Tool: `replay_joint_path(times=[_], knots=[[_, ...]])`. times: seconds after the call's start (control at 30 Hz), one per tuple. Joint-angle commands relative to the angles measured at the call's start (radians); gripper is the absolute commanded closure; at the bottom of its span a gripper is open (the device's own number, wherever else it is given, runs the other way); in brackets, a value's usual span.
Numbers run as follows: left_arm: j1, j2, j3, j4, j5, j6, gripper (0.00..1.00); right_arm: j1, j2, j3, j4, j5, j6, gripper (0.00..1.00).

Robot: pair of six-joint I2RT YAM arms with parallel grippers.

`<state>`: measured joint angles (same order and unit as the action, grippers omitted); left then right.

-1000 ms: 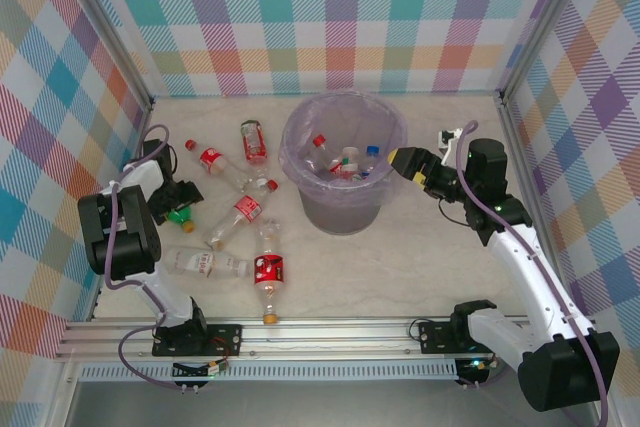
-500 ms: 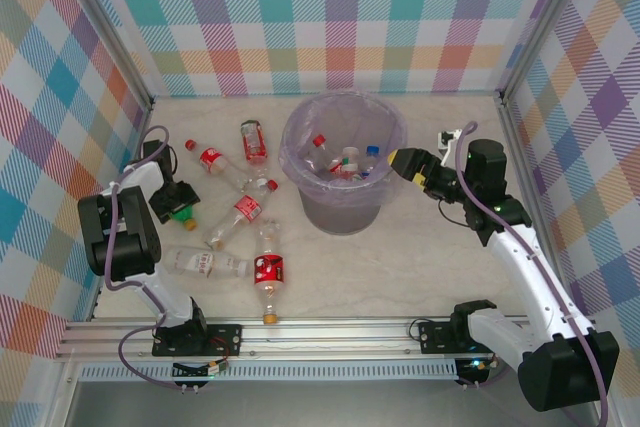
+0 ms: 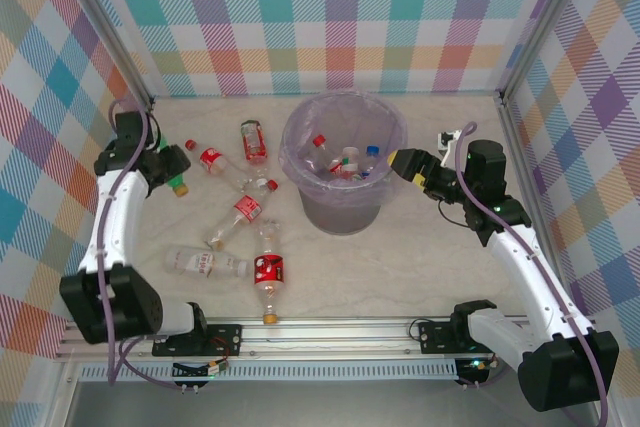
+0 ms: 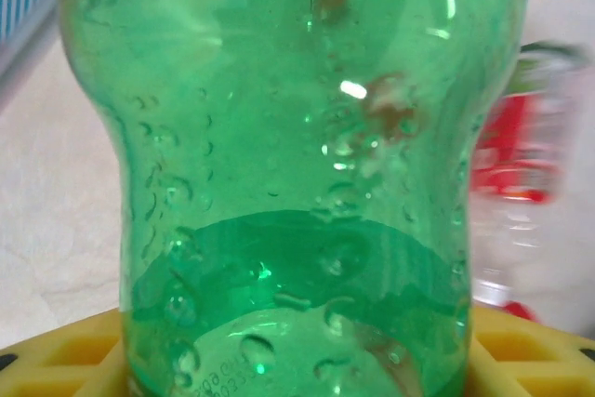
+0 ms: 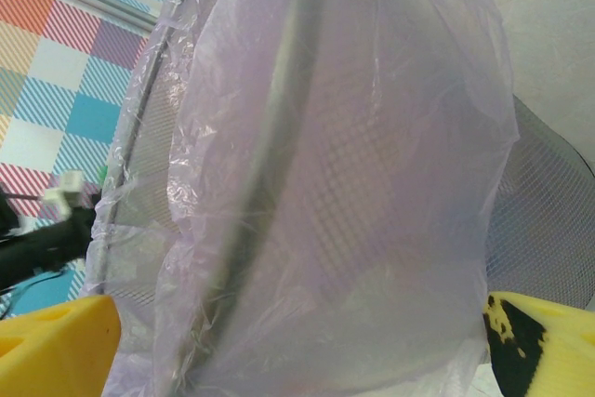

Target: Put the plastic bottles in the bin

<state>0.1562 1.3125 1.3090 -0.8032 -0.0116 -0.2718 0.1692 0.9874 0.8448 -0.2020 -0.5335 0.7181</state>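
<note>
Bin (image 3: pixel 340 209) centre, loose bottles (image 3: pixel 246 210) left of it, farther left one bottle (image 4: pixel 307 183) seemingly in left pincer (image 3: pixel 170 169).

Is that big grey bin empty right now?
No, several plastic bottles with red and blue caps lie inside the bin.

Left arm rears up from its base and reaches far back on the left, left gripper (image 3: pixel 172 165) turned rightward with its yellow fingers (image 4: pixel 56 364) clamped on the green bottle (image 4: pixel 307 183), while the right arm leans in leftward, right gripper (image 3: pixel 398 161) level, fingers (image 5: pixel 51 346) spread wide.
</note>
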Motion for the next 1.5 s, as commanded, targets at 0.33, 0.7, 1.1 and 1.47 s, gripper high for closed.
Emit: replay_joint_path(times=[0.33, 0.7, 1.1, 1.47], knots=[[-0.516, -0.139, 0.369, 0.03, -0.11, -0.059, 0.56, -0.007, 0.02, -0.027, 0.043, -0.002, 0.009, 0.0], [-0.879, 0.212, 0.638, 0.013, -0.208, 0.036, 0.74, -0.002, 0.023, -0.064, 0.112, 0.002, 0.055, 0.02], [-0.953, 0.467, 0.738, -0.102, -0.138, 0.057, 0.78, 0.002, 0.022, -0.065, 0.114, 0.003, 0.06, 0.02], [-0.953, 0.553, 0.682, -0.12, -0.1, 0.088, 0.77, 0.001, 0.03, -0.063, 0.114, -0.003, 0.049, 0.02]])
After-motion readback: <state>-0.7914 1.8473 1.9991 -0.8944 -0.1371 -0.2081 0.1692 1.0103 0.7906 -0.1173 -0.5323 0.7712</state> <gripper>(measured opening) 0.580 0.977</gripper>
